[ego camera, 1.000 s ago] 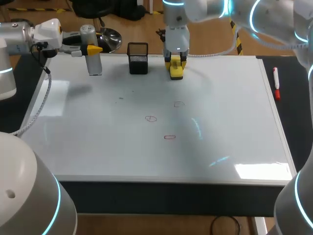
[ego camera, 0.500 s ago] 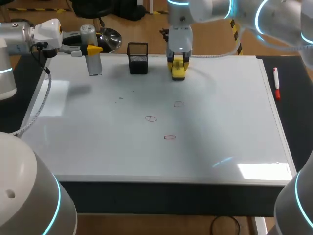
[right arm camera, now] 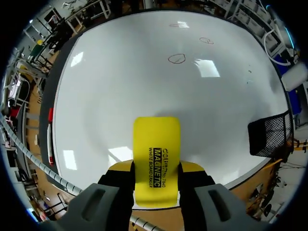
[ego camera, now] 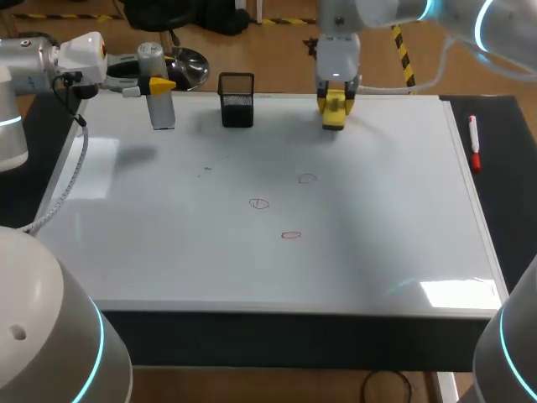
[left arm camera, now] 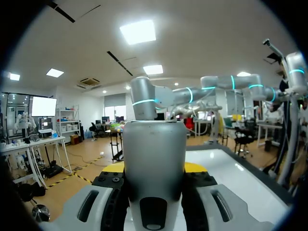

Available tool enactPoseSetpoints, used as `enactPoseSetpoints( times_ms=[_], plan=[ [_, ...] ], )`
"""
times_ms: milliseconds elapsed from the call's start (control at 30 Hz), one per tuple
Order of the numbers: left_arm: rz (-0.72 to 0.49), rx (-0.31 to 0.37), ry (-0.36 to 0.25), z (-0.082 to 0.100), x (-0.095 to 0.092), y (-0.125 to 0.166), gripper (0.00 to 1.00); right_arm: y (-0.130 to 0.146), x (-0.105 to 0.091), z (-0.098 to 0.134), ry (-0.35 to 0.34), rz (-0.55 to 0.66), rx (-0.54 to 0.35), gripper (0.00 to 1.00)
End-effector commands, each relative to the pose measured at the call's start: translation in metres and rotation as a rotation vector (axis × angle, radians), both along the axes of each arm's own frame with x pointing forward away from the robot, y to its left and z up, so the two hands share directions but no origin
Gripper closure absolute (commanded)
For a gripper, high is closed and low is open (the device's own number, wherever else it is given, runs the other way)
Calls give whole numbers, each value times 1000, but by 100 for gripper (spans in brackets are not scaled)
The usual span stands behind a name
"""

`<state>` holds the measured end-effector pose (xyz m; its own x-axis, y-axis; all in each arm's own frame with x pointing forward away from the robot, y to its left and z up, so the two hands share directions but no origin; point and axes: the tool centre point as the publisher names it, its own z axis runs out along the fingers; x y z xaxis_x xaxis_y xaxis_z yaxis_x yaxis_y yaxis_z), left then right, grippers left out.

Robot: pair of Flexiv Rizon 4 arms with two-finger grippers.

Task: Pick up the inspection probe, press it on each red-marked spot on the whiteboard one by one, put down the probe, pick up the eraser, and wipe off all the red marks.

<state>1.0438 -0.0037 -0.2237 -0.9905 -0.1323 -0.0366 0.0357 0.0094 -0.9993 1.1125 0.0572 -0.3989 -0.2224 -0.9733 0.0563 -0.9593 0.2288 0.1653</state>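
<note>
Eraser (right arm camera: 156, 149) — pinched in the right gripper (ego camera: 334, 107) — shifts toward 3 o'clock, red marks (ego camera: 290, 236) unwiped; left gripper (ego camera: 159, 85) clamps the probe (ego camera: 161, 109).

The left pincer (left arm camera: 154, 169) grips the grey inspection probe (left arm camera: 154, 154), a yellow tip on each side. The whiteboard (left arm camera: 219, 166) lies just beyond.

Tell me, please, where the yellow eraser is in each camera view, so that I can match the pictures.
Head view: eraser near the whiteboard's far edge, in the right gripper, right of the black mesh cup.
Left wrist view: not in it; the left gripper holds the probe.
Right wrist view: eraser between the gripper's fingers, whiteboard ahead.
Shared landmark: the black mesh cup, beside the eraser in head and right wrist views.
</note>
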Motion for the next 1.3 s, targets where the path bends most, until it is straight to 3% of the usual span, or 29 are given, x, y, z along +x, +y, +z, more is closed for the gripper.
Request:
enactPoseSetpoints(
  times_ms=[33, 100, 333, 733, 967, 1300],
  plan=[
    [2, 1, -1, 1, -1, 0, 100, -25, -23, 17, -113, -38, -11, 100],
    [2, 1, -1, 1, -1, 0, 100, -33, -26, 19, -139, -84, 15, 100],
    [2, 1, -1, 1, -1, 0, 100, -63, -42, 24, -177, -183, -43, 100],
    [2, 1, -1, 1, -1, 0, 100, -128, -66, 23, -194, -306, -107, 100],
    [2, 1, -1, 1, -1, 0, 100, -147, -79, 22, -204, -364, -125, 100],
    [2, 1, -1, 1, -1, 0, 100, -163, -88, 13, -203, -413, -61, 100]
  ],
)
